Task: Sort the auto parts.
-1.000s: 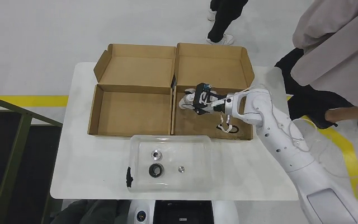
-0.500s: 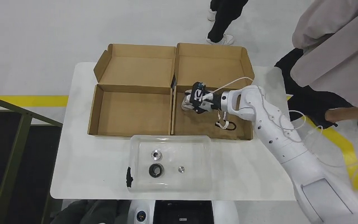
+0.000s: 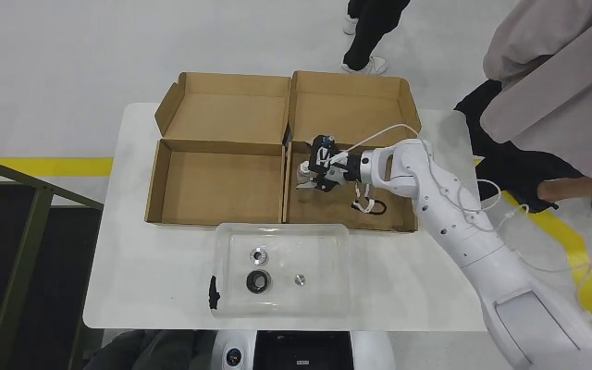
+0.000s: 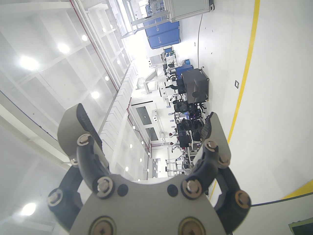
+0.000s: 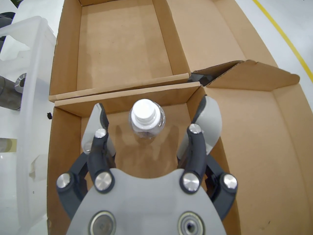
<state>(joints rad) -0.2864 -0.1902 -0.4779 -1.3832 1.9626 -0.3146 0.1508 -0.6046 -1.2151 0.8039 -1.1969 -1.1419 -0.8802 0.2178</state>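
The right arm stretches from the near right across the white bench (image 3: 129, 231) into the right brown cardboard box (image 3: 324, 211), its forearm running leftward and low over the box floor. The right claw (image 5: 152, 106) points at that box's left wall, with its fingers (image 5: 207, 116) spread and gripping nothing.

A small clear plastic bottle with a white screw cap (image 5: 146, 121) stands upright on the floor of the right box, just beside the left wall. It is in line with the gap between the fingers, about even with their tips and touching neither.

The left claw (image 4: 146, 123) is turned roughly level out across the hall, released, with nothing between its fingers.

The left brown cardboard box (image 3: 222, 185) sits flush against the right one, both with their far flaps folded open. Near them stands a clear plastic bin (image 3: 282, 228), holding a silver round metal part (image 3: 257, 253), a black ring-shaped part (image 3: 257, 280) just near of it, and a small silver disc (image 3: 299, 278) to the right.
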